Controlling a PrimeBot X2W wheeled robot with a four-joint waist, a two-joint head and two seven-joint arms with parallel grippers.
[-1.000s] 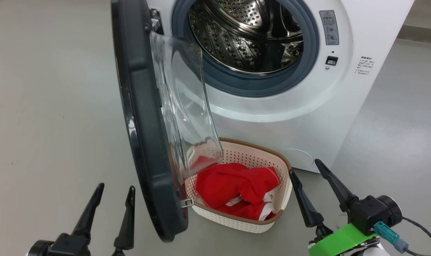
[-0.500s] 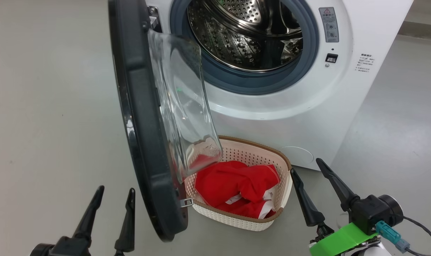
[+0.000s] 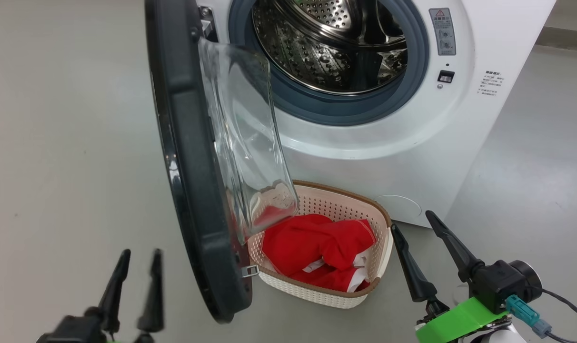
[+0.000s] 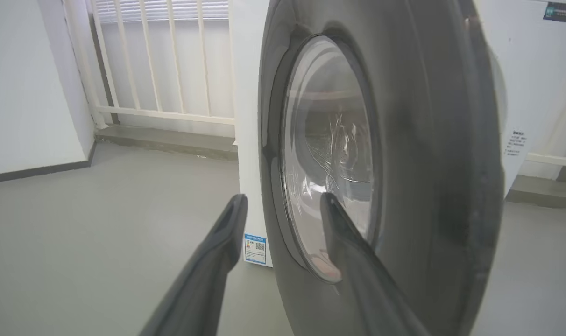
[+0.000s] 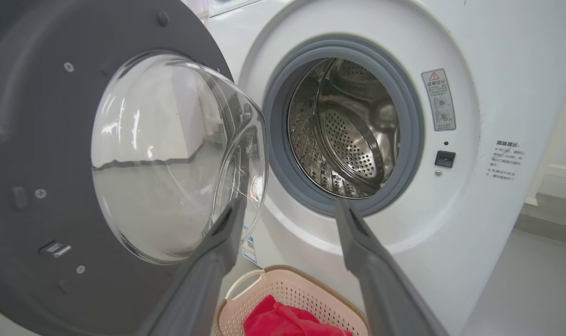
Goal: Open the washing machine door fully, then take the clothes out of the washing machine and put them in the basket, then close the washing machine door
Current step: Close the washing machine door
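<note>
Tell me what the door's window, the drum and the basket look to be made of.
Door window: clear glass probably, glossy, bulging, with sharp reflections. Drum: polished metal, likely stainless steel, mirror-bright and perforated. Basket: matte cream plastic by its moulded holes; brown rim may be plastic too.

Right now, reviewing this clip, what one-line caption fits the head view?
Washer door open, drum looking empty, red clothes in the basket; left gripper and right gripper open, holding nothing.

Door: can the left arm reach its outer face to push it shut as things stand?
Probably yes. The left gripper hangs open beside the outer face of the door, with nothing between them.
</note>
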